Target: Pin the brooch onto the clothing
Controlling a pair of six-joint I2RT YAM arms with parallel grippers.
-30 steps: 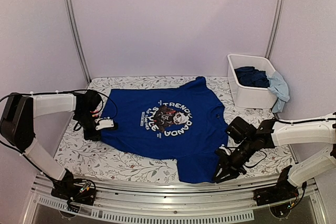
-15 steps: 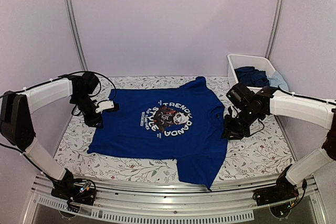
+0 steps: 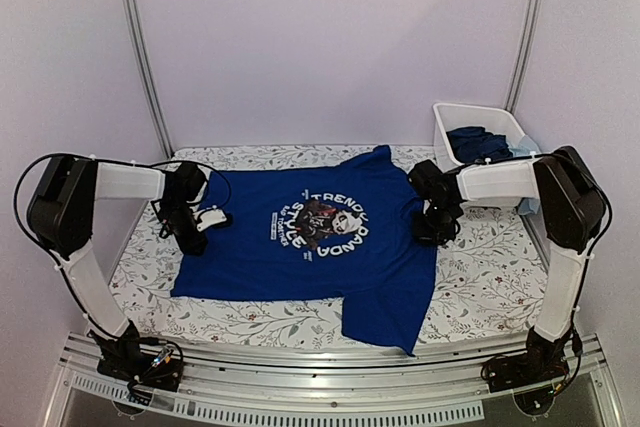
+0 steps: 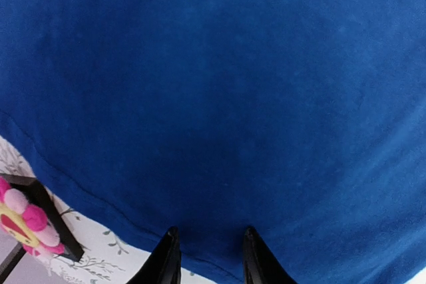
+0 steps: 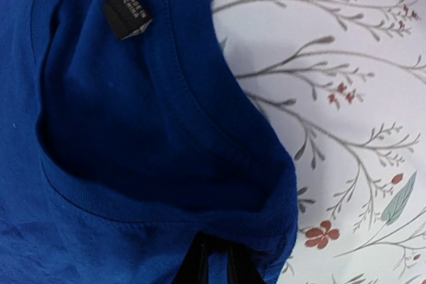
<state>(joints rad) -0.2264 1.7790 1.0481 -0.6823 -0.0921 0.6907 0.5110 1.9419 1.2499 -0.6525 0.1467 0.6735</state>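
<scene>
Right fingers (image 5: pixel 198 268) seem clamped on the collar of the clothing (image 3: pixel 380 277); left fingers (image 4: pixel 168 261) stand apart over its hem, near the brooch (image 4: pixel 23 224).

Robot test cell, lab-type set-up, not home or shop. Plain pale matte wall panels (image 3: pixel 330 37) close in back and both sides of frame. Bare aluminium upright posts (image 3: pixel 140 47) at upper left and upper right. Grooved aluminium rail (image 3: pixel 300 387) along bottom edge; two white-and-black robot arms (image 3: pixel 120 180) bolted there at lower corners, black cables looped along them. Table under floral-printed white cloth (image 3: pixel 490 287). At centre, royal-blue short-sleeved T-shirt (image 3: pixel 380 247) spread flat; at right, white plastic bin (image 3: pixel 475 109) of bunched clothes.
</scene>
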